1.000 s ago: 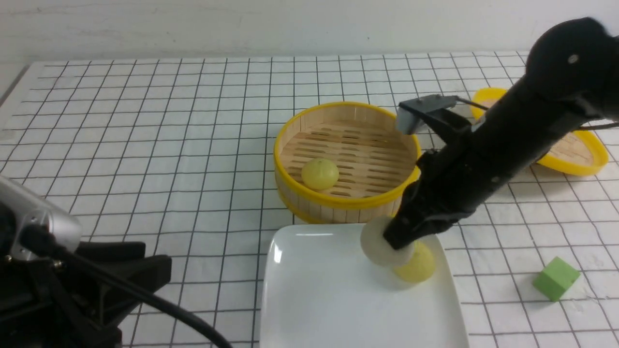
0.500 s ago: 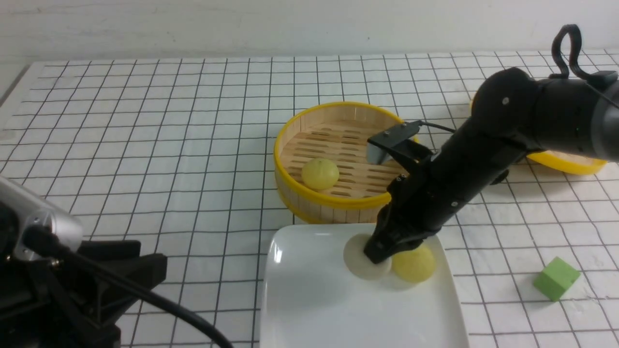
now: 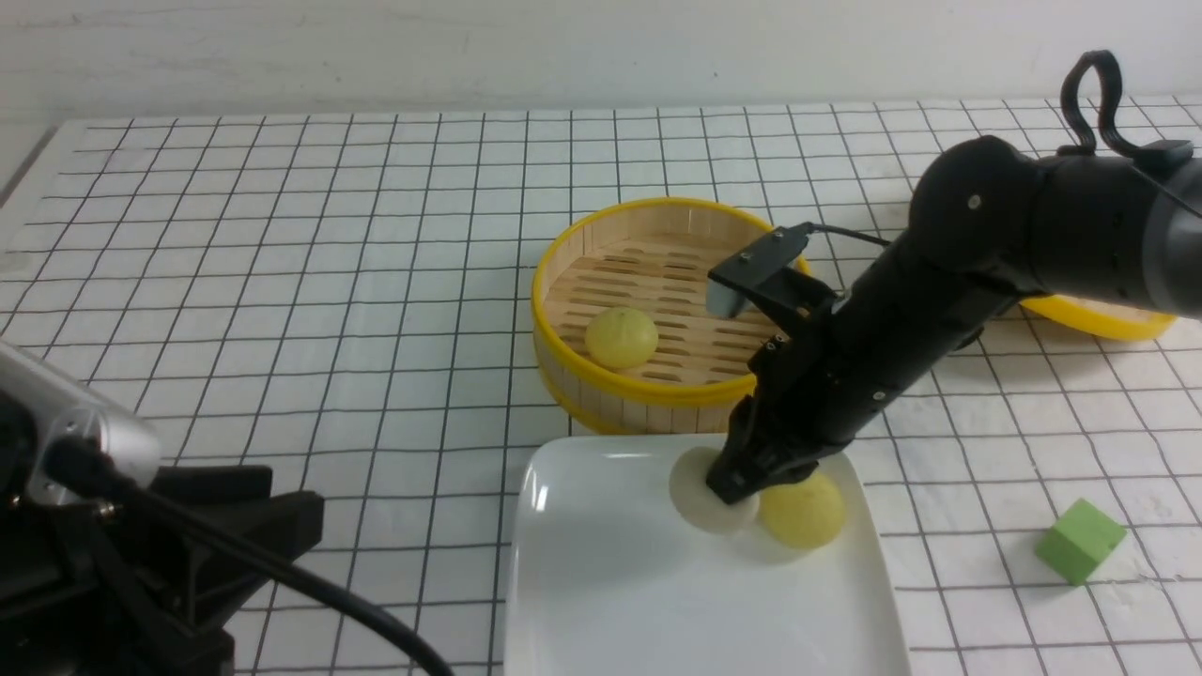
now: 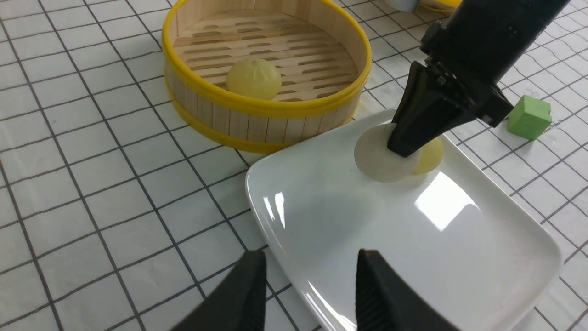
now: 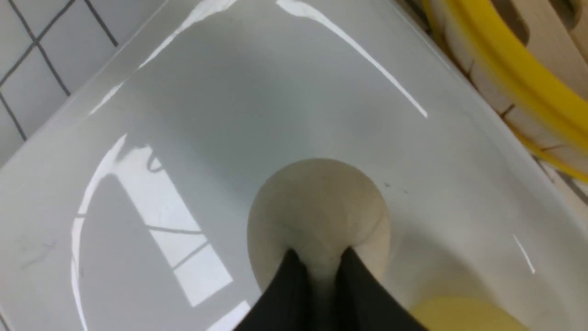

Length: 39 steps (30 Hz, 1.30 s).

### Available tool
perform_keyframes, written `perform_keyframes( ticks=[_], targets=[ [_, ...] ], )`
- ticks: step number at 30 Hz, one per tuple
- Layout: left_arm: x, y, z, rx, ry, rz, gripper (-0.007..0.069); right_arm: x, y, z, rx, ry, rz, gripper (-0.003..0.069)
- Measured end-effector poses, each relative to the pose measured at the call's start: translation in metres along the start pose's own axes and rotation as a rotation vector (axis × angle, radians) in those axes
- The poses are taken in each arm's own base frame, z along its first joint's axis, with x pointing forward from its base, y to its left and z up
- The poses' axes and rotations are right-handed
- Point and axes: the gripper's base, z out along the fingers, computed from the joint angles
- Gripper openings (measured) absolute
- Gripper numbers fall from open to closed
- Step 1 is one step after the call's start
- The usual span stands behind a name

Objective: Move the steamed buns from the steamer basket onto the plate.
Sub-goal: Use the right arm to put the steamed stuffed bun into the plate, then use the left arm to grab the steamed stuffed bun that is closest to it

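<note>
Black-fingered, the right hand has lowered the beige bun to the plate, nearly completing its transfer. Its tips stand slightly apart at the bun; whether they grip, I cannot tell. Just beside them sits a yellow bun; beyond, another yellow bun awaits in the basket. The left hand gapes empty.

Bright, even light fills the front view. Hard white glare sits on the glossy plate in both wrist views. The right wrist view looks dimmer and soft, its nearest dark shapes probably out of focus.
</note>
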Motion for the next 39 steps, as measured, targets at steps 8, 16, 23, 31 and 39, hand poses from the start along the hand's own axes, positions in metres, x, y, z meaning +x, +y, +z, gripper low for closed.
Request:
perform_keyframes(
  ticks=[8, 16, 23, 31, 39],
  targets=[
    [0.000, 0.000, 0.000, -0.001, 0.000, 0.000, 0.0302, 0.000, 0.000, 0.000, 0.001, 0.003, -0.022, 0.0353],
    [0.000, 0.000, 0.000, -0.001, 0.000, 0.000, 0.0302, -0.001, 0.001, 0.000, -0.014, -0.010, -0.016, 0.0382],
    [0.000, 0.000, 0.000, 0.000, -0.001, -0.001, 0.0302, -0.009, 0.013, -0.022, -0.021, -0.105, -0.062, 0.0382],
    [0.000, 0.000, 0.000, -0.001, -0.002, -0.001, 0.0302, -0.016, 0.056, -0.123, 0.104, -0.339, -0.189, 0.0382],
    [-0.002, 0.002, 0.000, -0.022, -0.023, -0.007, 0.0302, 0.020, 0.095, -0.215, 0.300, -0.465, -0.173, 0.0382]
  ],
)
